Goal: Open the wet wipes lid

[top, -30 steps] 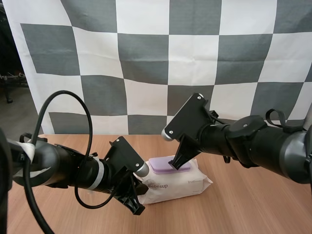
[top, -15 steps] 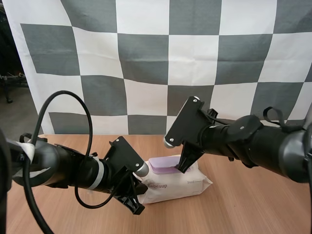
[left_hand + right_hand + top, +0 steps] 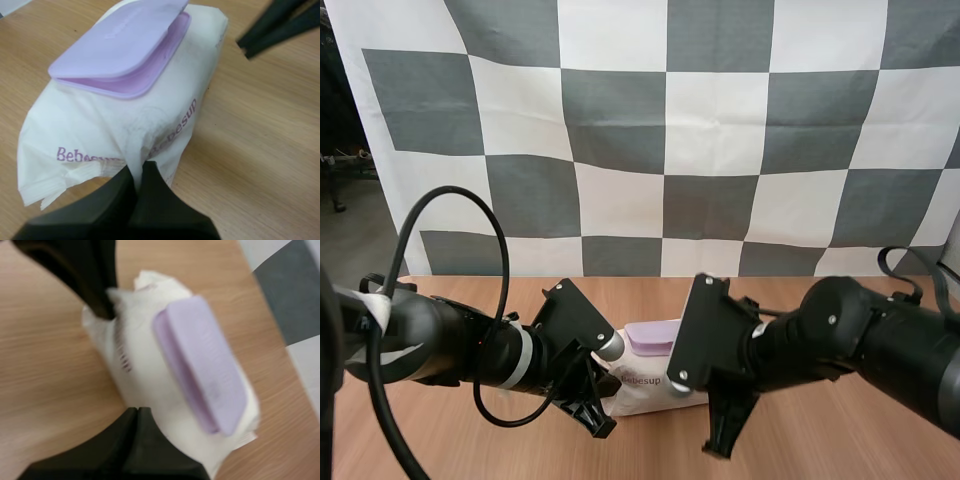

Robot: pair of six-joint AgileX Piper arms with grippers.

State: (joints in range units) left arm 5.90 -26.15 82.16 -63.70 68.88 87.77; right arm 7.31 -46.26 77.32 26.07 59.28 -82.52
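Right tool (image 3: 722, 447), pressed together, has dropped off the lid (image 3: 120, 45) to lower centre; left tool (image 3: 136, 169) pinches the pack (image 3: 100, 125); lid only ajar.

high: wipes pack (image 3: 640, 395) right half hidden by right arm (image 3: 840, 330) | right wrist: wipes pack, lid (image 3: 200, 360) blurred

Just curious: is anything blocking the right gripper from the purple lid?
Nothing visible. The lid lies bare atop the wet wipes pack, just beyond the right gripper. The left gripper pinches the pack's other end, clear of the lid.
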